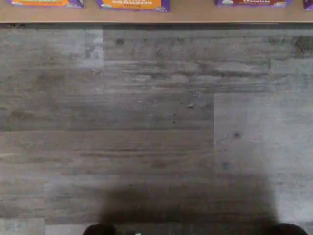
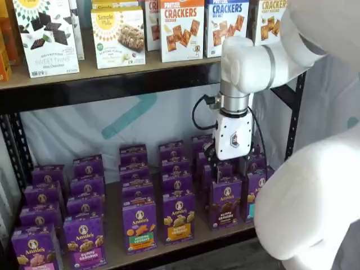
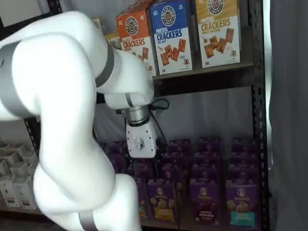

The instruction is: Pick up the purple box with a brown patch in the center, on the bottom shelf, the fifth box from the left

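Wrist view: grey plank floor, lower box fronts along the shelf edge. In a shelf view the purple box (image 2: 225, 203) w/ brown patch stands front row on the bottom shelf (image 2: 185, 242), jaws (image 2: 228, 167) just above/behind it; spread or not, can't tell. Other shelf view: purple box (image 3: 205, 200), jaws in view.

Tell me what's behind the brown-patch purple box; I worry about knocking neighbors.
More purple boxes queue behind the purple box on the bottom shelf; the tool's body covers the row's rear.
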### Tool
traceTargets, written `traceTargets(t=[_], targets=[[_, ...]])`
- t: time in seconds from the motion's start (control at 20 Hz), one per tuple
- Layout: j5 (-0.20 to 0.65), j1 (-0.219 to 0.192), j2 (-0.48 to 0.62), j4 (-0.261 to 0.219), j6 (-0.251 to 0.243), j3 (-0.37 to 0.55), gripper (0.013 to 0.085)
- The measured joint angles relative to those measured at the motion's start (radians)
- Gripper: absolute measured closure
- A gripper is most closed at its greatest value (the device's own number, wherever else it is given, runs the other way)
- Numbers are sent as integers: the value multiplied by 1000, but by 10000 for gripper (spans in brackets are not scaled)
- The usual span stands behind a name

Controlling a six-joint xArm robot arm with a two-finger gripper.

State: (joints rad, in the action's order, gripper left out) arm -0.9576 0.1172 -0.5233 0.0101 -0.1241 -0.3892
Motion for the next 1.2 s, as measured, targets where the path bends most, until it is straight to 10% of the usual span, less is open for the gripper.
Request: traceTargets(t=[1.2], targets=[[462, -163, 629, -63, 115, -194, 130]])
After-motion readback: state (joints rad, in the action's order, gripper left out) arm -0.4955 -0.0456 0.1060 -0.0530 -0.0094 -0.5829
